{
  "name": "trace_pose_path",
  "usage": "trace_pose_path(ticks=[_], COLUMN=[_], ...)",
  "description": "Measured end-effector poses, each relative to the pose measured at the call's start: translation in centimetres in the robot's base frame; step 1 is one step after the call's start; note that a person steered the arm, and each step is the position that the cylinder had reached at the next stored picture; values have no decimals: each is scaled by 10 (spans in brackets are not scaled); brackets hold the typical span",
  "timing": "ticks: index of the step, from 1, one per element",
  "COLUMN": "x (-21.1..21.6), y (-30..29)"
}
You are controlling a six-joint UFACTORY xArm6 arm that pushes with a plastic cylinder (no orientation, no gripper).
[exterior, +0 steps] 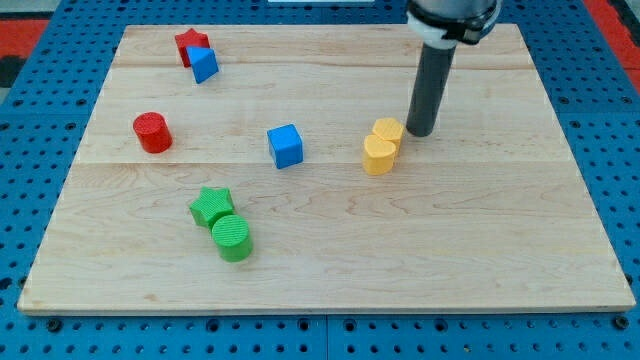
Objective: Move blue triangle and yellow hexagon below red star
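Note:
The red star (188, 43) lies near the board's top left. The blue triangle (204, 64) touches it on its lower right side. The yellow hexagon (387, 131) sits right of centre, with a yellow heart-like block (378, 156) touching it just below. My tip (420, 132) rests on the board just right of the yellow hexagon, close to it or touching it.
A blue cube (285, 146) stands near the centre. A red cylinder (152, 132) is at the left. A green star (211, 207) and a green cylinder (232, 238) touch each other at the lower left. The wooden board (500, 250) lies on a blue pegboard.

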State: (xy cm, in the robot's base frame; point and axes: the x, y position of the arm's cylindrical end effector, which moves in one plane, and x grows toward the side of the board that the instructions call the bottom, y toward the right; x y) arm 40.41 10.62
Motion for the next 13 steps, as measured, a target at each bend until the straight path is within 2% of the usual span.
trace_pose_path(ticks=[1,2,3,5,7,8,9,13], x=[15,10,10,4,-67,-67,-46,-33], y=[-28,-90,-125,-171,-195,-216,-217,-296])
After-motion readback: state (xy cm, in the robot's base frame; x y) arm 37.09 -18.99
